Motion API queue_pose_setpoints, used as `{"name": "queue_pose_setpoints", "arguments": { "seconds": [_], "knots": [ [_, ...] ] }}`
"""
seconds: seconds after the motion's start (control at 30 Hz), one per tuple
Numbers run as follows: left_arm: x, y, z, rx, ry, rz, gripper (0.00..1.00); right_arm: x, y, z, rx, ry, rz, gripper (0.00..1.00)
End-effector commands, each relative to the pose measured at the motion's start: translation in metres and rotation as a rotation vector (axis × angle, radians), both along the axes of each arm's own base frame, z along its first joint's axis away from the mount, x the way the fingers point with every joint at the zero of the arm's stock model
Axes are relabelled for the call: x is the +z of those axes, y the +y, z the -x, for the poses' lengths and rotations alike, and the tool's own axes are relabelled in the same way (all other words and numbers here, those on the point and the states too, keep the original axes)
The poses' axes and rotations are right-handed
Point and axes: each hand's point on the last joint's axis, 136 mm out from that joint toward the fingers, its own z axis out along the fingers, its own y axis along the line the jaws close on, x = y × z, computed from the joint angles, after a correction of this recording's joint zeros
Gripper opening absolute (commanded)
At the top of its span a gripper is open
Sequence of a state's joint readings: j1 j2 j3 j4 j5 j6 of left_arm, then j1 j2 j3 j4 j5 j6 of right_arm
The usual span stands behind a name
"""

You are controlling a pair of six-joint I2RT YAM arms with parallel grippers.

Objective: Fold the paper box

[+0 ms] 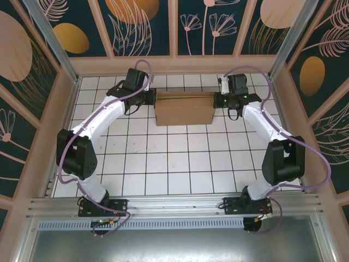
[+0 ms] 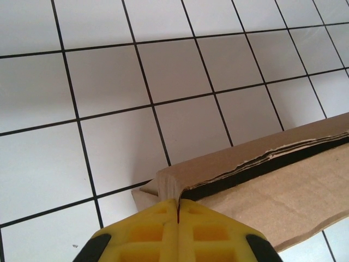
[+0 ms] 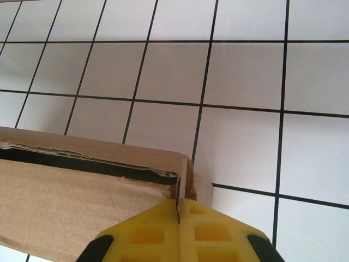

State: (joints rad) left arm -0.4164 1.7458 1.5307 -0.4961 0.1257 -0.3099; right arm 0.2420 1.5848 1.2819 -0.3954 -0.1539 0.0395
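Right now I have the left fingers [image 2: 163, 218] and right fingers [image 3: 191, 218] each pinched shut on an end tab of the paper box [image 1: 184, 108], far-centre on the tiled counter [image 1: 163, 164], mostly folded yet gaping along one seam, so closing remains, I reckon.

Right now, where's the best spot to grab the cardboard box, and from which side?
Probably by its thin end flaps, coming in from the sides. The paper box lies crossways, one end facing each arm; the left gripper and right gripper pinch there.
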Motion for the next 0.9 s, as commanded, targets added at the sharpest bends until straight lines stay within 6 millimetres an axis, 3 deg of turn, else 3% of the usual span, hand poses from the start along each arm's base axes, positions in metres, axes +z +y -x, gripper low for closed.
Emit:
{"name": "queue_pose_setpoints", "arguments": {
  "seconds": [0.0,0.3,0.87],
  "knots": [
    [0.008,-0.013,0.002,-0.027,0.043,0.062,0.00,-0.035,-0.003,0.028,0.004,0.149,0.032,0.00],
    [-0.011,-0.017,0.001,0.041,0.246,0.123,0.00,-0.034,-0.003,0.028,0.025,0.129,0.069,0.00],
    [-0.002,-0.015,-0.005,0.066,0.384,0.336,0.00,-0.042,-0.003,0.029,0.041,0.133,0.084,0.00]
  ]
}}
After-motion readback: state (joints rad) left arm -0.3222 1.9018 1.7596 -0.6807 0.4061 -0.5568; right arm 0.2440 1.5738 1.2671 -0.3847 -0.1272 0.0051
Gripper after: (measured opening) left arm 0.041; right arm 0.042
